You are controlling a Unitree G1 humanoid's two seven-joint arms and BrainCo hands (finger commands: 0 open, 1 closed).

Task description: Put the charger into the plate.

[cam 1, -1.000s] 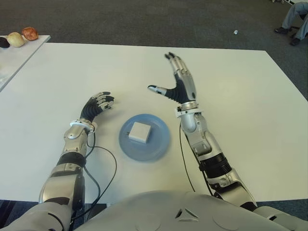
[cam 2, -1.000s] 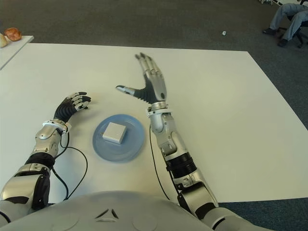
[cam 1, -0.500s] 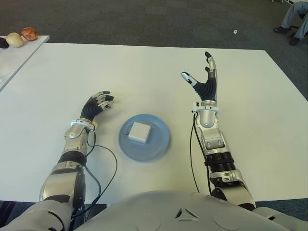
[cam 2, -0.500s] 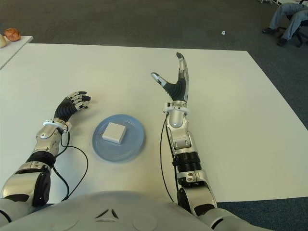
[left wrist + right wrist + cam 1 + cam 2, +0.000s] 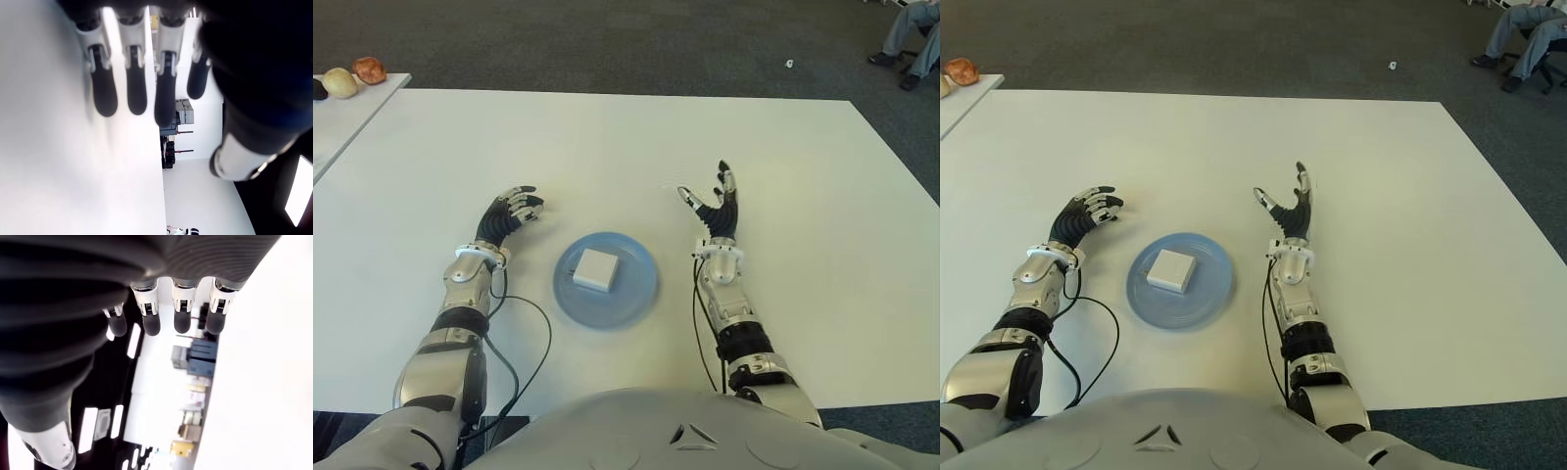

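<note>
While both hands hold nothing, the small white square plastic charger (image 5: 596, 268) lies flat inside the round blue plate (image 5: 637, 299) on the white table (image 5: 607, 137). Right hand (image 5: 715, 208): right of plate, fingers spread, empty. Left hand (image 5: 508, 212): left of plate, fingers loosely relaxed. Charger likely light, rigid, smooth; best pinched across opposite side edges.

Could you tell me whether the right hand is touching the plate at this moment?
Apart. The left eye view shows bare table between the right hand and the rim of the blue plate, which holds the charger.
</note>
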